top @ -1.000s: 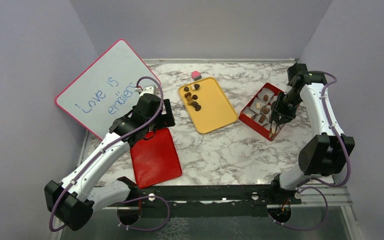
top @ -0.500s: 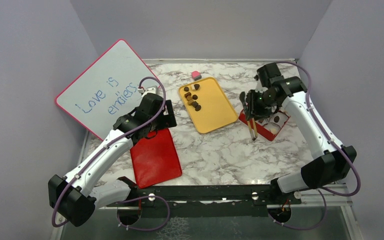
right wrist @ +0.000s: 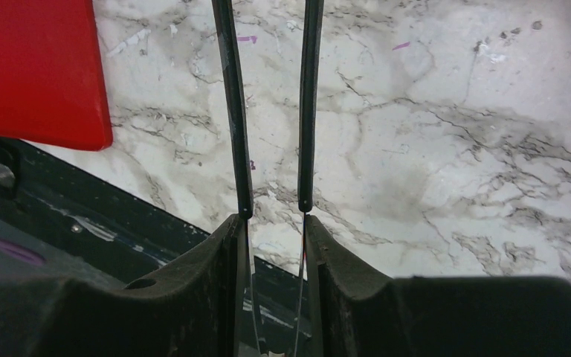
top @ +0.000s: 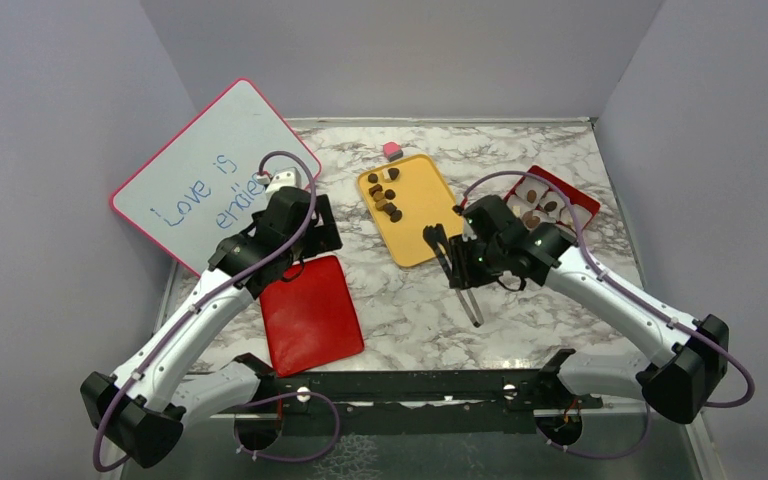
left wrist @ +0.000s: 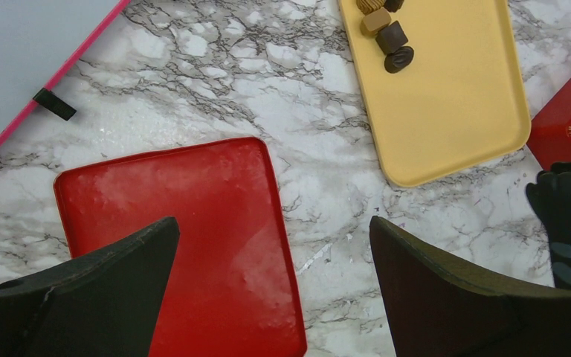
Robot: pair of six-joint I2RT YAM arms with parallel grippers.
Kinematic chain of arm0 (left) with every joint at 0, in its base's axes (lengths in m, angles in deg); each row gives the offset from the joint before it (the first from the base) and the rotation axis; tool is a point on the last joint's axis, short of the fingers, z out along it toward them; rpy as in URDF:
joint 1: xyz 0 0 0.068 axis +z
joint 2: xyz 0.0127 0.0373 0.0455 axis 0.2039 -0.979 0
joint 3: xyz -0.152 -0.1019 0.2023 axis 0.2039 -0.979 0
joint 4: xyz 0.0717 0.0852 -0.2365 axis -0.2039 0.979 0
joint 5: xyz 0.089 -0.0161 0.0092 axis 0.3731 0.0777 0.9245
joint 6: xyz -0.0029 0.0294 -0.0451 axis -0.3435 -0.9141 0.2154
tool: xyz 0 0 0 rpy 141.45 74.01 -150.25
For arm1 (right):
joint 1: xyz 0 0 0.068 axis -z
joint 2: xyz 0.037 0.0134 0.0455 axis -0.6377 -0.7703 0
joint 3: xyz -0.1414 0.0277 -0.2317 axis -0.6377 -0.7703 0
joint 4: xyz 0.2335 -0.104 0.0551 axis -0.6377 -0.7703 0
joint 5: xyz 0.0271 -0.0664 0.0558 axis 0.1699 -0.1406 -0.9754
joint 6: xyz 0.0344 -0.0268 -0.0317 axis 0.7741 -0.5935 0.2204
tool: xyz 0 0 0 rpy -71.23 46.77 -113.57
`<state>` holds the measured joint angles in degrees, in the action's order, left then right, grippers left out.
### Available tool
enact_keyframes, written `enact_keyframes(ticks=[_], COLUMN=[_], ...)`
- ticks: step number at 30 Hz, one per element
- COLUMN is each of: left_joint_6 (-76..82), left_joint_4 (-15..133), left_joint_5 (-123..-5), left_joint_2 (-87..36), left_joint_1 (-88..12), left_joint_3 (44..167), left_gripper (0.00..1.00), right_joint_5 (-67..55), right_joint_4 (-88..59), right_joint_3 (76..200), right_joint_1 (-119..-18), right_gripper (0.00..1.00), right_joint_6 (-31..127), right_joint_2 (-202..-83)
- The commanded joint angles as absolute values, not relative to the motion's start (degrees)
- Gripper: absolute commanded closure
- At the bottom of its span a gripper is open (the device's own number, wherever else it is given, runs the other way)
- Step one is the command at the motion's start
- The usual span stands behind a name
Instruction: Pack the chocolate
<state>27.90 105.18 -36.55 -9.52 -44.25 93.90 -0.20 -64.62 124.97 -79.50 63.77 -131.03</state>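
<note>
Several dark and light brown chocolates (top: 384,196) lie at the far end of the yellow tray (top: 422,230); they also show in the left wrist view (left wrist: 386,37). More chocolates (top: 540,208) sit in the red box (top: 572,198) at the back right. My right gripper (top: 463,262) (right wrist: 271,223) is shut on metal tongs (top: 471,303) (right wrist: 230,111), held over bare marble near the tray's near corner. The tong arms stand apart with nothing between them; their tips are out of the right wrist view. My left gripper (top: 315,245) (left wrist: 273,245) is open and empty above the red lid (top: 310,315) (left wrist: 178,223).
A pink-framed whiteboard (top: 210,175) leans at the left. A small pink cube (top: 392,150) sits behind the tray. The black front rail (right wrist: 82,216) runs along the table's near edge. Grey walls close in the back and sides.
My right arm has swung from over the red box to the left and nearer, carrying the tongs past the tray's near corner. My left arm has shifted only slightly.
</note>
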Motion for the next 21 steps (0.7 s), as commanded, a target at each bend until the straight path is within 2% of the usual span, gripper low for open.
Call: enact_keyframes(ticks=[1,9,17,21], left_joint_6=[25.37,21.98,23.97,24.53], left_joint_4=[103.81,100.37,100.48,100.89], left_joint_5=[-35.8,-39.42,-40.09,-39.11], left_joint_2=[-4.49,-1.09,1.34,1.33], left_joint_1=[-44.37,-44.37,-44.35,-44.37], left_joint_3=[88.45,82.48,82.4,82.31], left_gripper=[0.01,0.01,0.01,0.01], right_joint_5=[6.98,10.53,5.42,3.72], right_joint_4=[-56.23,-49.21,-40.19,-39.24], right_joint_3=[119.3,114.66,113.15,115.18], right_joint_1=[-85.84,-95.01,-96.92,-97.01], right_gripper=[0.63,0.63,0.62,0.62], right_joint_6=[66.15,67.04,61.05,57.35], right_joint_2=[-129.07,-135.97,-137.53,-142.67])
